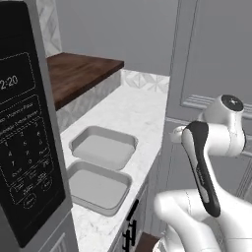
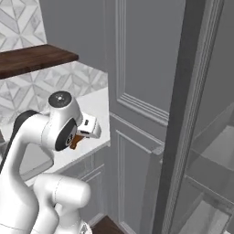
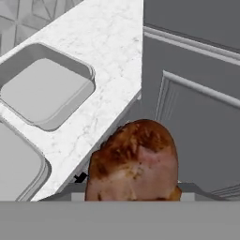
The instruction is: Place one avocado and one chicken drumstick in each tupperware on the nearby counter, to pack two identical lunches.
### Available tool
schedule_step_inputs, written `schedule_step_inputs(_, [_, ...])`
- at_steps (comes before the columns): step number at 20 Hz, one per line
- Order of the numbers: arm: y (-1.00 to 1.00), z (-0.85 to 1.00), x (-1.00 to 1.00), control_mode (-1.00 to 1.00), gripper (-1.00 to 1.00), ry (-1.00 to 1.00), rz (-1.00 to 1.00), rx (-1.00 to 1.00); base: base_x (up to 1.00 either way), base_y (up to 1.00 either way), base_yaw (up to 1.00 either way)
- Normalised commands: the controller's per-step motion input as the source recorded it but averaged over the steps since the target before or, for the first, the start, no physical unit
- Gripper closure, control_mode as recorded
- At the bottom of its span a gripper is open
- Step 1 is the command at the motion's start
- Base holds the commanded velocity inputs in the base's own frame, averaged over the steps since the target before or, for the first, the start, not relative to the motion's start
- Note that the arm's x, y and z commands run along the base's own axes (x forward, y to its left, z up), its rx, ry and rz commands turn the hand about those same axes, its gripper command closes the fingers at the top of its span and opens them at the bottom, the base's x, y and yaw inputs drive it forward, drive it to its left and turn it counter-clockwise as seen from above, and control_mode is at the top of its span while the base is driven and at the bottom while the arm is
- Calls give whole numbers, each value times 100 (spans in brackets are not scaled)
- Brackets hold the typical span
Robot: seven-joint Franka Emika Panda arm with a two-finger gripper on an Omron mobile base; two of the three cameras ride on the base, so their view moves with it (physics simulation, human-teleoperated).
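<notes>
My pincer grips a chicken drumstick beside the bench edge, off it and short of both empty tupperware trays, so I should carry it level over one tray, lower, then release.

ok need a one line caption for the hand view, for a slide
Claw carrying a drumstick toward two empty tupperware trays on the marble counter.

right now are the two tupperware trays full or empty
Both empty: the near tupperware and the far one show bare grey floors.
</notes>
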Motion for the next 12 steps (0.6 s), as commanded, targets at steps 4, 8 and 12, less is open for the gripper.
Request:
schedule_step_inputs(4, [0, 0, 0, 100, 100, 0, 0, 0, 86, 38, 50])
schedule_step_inputs(8, [58, -55, 78, -100, 100, 8, 33, -6, 0, 0, 0])
schedule_step_inputs(12, [68, -48, 93, -100, 100, 2, 17, -9, 0, 0, 0])
